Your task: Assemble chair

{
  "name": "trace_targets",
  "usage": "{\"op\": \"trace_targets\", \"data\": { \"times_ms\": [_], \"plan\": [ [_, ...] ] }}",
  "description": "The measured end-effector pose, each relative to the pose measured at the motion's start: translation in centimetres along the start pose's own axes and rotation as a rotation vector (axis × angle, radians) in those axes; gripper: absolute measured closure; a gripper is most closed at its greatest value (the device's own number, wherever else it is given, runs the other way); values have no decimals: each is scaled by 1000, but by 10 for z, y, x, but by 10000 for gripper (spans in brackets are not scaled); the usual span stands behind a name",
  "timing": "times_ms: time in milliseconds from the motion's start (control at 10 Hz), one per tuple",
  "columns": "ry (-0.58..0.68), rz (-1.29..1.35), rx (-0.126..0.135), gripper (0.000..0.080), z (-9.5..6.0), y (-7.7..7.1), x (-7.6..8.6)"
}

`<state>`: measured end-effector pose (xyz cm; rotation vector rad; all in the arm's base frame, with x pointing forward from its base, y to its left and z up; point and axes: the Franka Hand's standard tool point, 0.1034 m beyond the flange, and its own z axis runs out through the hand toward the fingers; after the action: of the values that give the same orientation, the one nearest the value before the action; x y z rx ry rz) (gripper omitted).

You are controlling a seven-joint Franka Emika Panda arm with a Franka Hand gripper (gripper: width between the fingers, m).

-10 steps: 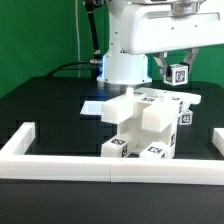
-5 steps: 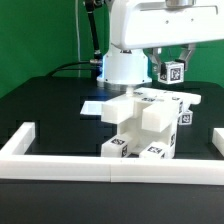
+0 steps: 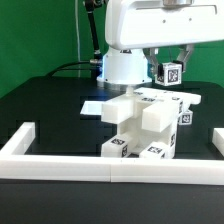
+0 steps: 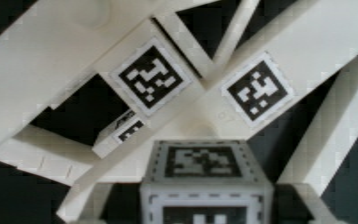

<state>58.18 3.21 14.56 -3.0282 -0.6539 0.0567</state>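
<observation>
The partly built white chair (image 3: 142, 125) stands on the black table near the front rail, with tagged blocks at its base and a flat tagged piece on top. My gripper (image 3: 172, 72) hangs above its far right side, shut on a small white tagged block (image 3: 173, 72). In the wrist view the held block (image 4: 204, 175) sits between my fingers (image 4: 82, 190), with the chair's slanted white tagged pieces (image 4: 149, 75) below it.
A low white border rail (image 3: 60, 159) runs along the front and up both sides. The marker board (image 3: 92, 107) lies flat behind the chair. The robot base (image 3: 124, 66) stands at the back against a green curtain.
The gripper with the held block has risen slightly and drifted a little to the exterior view's left. The chair has not moved.
</observation>
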Motion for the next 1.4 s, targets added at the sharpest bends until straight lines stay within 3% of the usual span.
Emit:
{"op": "trace_targets", "data": {
  "times_ms": [700,1400],
  "plan": [
    [-23,5,1,511,16,-2,-3],
    [-34,4,3,511,23,-3,-5]
  ]
}}
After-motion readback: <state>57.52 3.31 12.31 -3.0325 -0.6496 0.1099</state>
